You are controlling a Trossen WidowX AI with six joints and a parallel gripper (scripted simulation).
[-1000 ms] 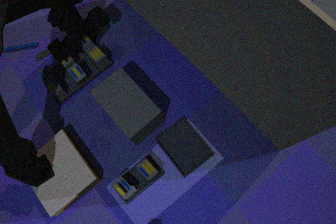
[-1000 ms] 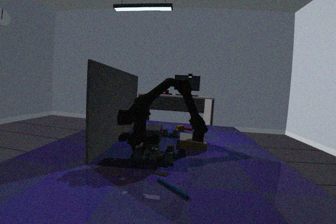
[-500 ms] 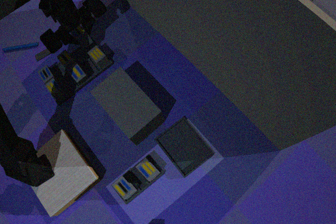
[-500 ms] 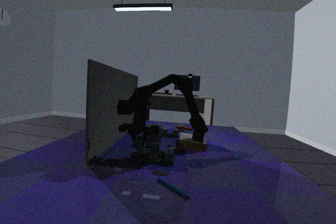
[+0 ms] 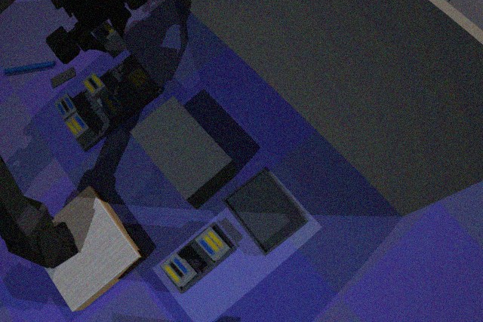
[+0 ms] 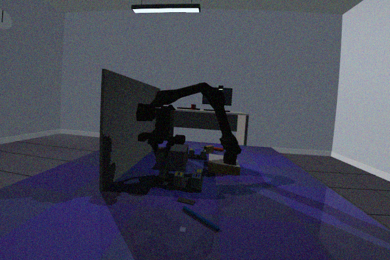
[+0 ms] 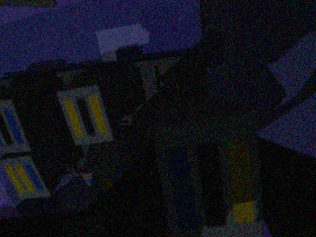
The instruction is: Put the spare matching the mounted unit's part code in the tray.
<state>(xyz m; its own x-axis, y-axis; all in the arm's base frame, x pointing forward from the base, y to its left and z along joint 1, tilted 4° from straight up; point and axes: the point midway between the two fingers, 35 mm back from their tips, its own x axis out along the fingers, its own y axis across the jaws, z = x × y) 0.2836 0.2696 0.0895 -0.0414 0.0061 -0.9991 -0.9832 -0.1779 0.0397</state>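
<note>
Gripper (image 5: 107, 34) (image 6: 163, 153) is pinching a spare unit (image 5: 110, 37) (image 7: 212, 185), its label striped blue, black and yellow in the wrist view, above the far end of the dark rack (image 5: 91, 145); I judge it is held high so it clears the spares left there and the grey block (image 5: 181, 151) (image 6: 178, 158) on the way to the tray (image 5: 284, 194). Tray is a shallow, thin-walled dark square, no spare in it, beside a smaller rack (image 5: 182, 289) with two striped units. Block reads matte and sharp-edged; the pale base board (image 5: 105, 248) (image 6: 220, 167) looks wood-grained; whether the codes match, I cannot tell.
</note>
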